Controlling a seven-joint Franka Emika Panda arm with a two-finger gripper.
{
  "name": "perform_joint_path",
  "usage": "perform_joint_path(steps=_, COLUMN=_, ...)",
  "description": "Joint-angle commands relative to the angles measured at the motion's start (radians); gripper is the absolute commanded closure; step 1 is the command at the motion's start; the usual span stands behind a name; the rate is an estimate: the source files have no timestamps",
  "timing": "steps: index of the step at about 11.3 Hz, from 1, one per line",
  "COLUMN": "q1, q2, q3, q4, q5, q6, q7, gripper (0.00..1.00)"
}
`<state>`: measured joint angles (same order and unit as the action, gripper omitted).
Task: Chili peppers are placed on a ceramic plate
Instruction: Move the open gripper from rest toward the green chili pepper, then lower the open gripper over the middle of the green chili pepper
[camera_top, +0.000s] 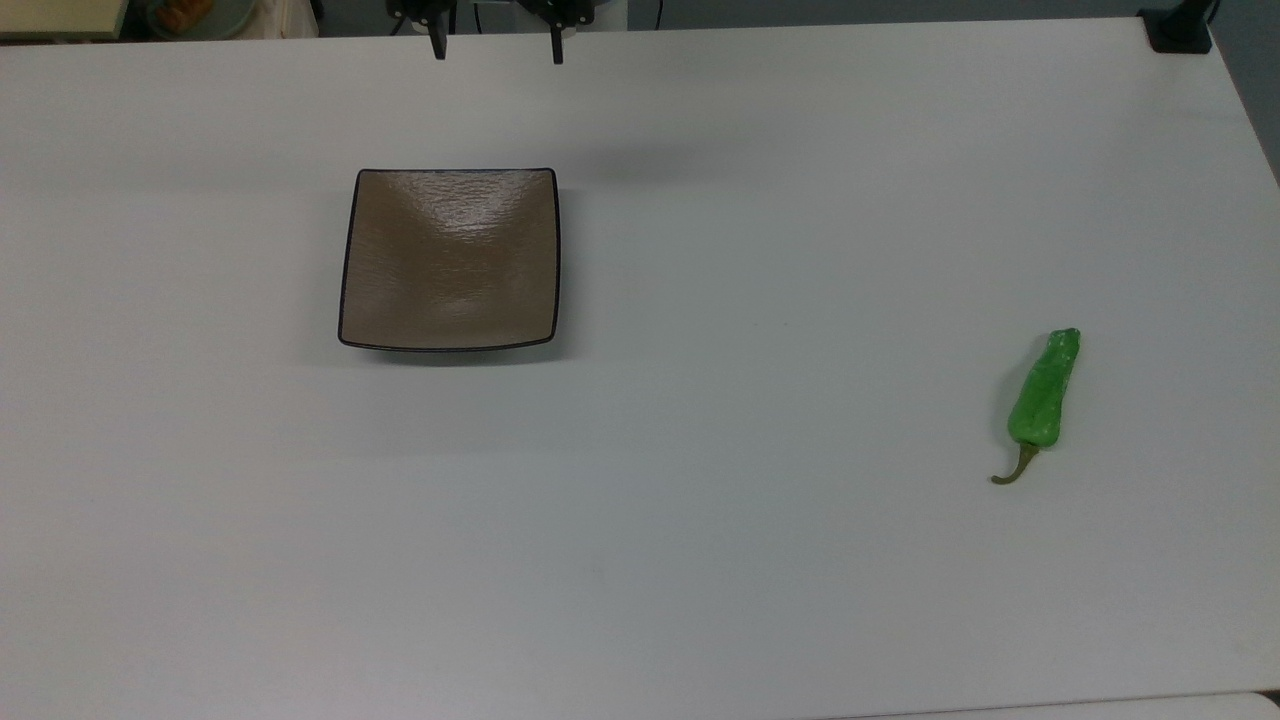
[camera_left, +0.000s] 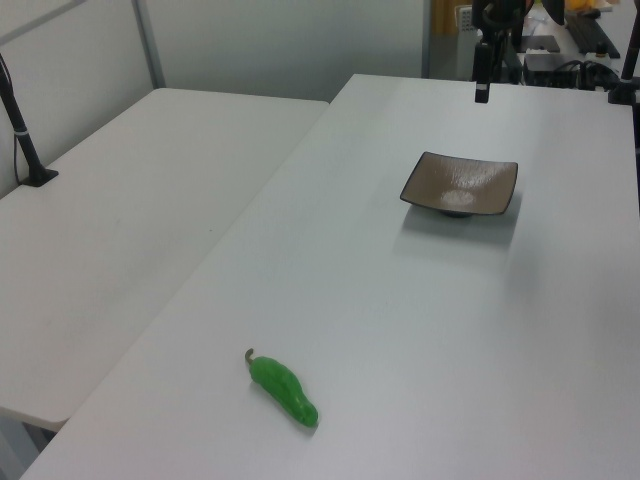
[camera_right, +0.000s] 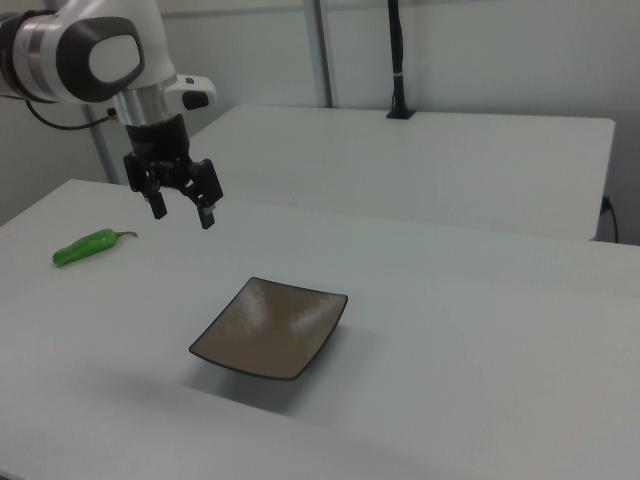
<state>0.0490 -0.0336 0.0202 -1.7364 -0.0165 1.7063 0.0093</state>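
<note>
Chili pepper (camera_left: 284, 391): lies flat on the white table (camera_top: 700, 550), nearest the left view's camera, stem toward that view's left; at the top view's right, untouched and free on all sides, so a grasp from above looks unhindered.
Gap between the two: bare tabletop; pepper and plate well apart, so the carry will likely be a long sideways one.
Ceramic plate (camera_top: 448, 260): square, brown, dark-rimmed, nothing on it; sits level toward the top view's upper left, ready to receive the pepper.
Gripper (camera_right: 181, 206): hangs above the table beyond the plate's far edge, fingers pointing down, spread wide with a clear gap, holding nothing.
Arm: wrist near vertical in the right view, white link bending off toward the right view's upper left; closer to the plate than to the pepper.
Task standing: judged not begun; pepper not yet approached.
</note>
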Motion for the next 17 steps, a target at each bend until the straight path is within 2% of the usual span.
perform_joint_path(steps=1, q1=0.011, q2=0.012, q3=0.02, q4=-0.018, q5=0.027, q6=0.027, q7=0.006, gripper=0.0)
perform_joint_path(steps=4, q1=0.009, q2=0.033, q3=0.039, q4=-0.022, q5=0.078, q6=0.074, q7=0.059, gripper=0.0)
perform_joint_path(steps=8, q1=0.037, q2=0.101, q3=0.108, q4=-0.009, q5=0.087, q6=0.232, q7=0.253, gripper=0.0)
perform_joint_path(steps=10, q1=0.086, q2=0.174, q3=0.121, q4=0.03, q5=0.093, q6=0.286, q7=0.284, gripper=0.0)
perform_joint_path(steps=14, q1=0.152, q2=0.256, q3=0.17, q4=0.095, q5=0.116, q6=0.444, q7=0.495, gripper=0.0)
perform_joint_path(steps=17, q1=0.227, q2=0.401, q3=0.182, q4=0.231, q5=0.104, q6=0.546, q7=0.603, gripper=0.0)
